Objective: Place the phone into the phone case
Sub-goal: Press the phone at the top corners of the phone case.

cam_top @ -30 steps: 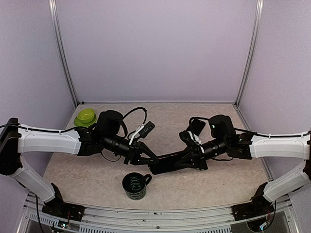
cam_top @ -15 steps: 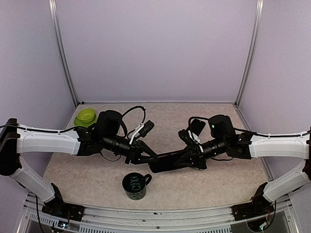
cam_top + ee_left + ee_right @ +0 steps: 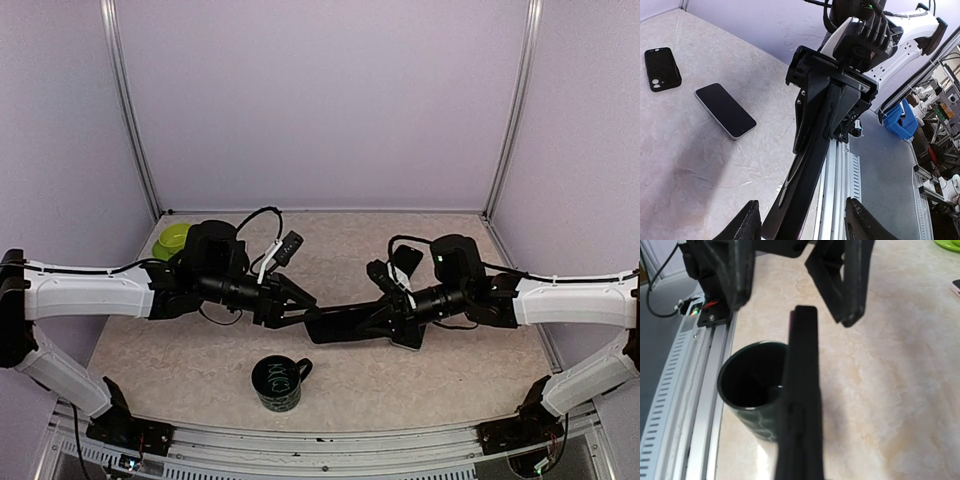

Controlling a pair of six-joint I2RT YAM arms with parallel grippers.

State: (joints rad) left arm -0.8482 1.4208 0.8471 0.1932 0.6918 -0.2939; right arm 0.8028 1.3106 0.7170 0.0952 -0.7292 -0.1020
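Note:
My right gripper [image 3: 392, 325] is shut on one end of a black phone-sized slab [image 3: 345, 325], held level above the table. Seen edge-on, the slab [image 3: 805, 175] has a bright line along its side; I cannot tell whether it is a case alone or a case with a phone in it. My left gripper [image 3: 805, 220] is open, its fingers [image 3: 840, 280] standing apart on either side of the slab's [image 3: 802, 390] free end. In the left wrist view a phone [image 3: 725, 110] lies face up on the table, and a black phone case [image 3: 661, 68] lies beside it.
A dark green mug [image 3: 277, 383] stands near the front edge, just below the slab's free end [image 3: 747, 385]. A green bowl [image 3: 172, 238] sits at the back left. The metal rail [image 3: 840, 175] marks the table's near edge.
My left gripper has opened and let go of the slab's end, and the left arm has drawn back and up. The right gripper still holds the slab, now more level.

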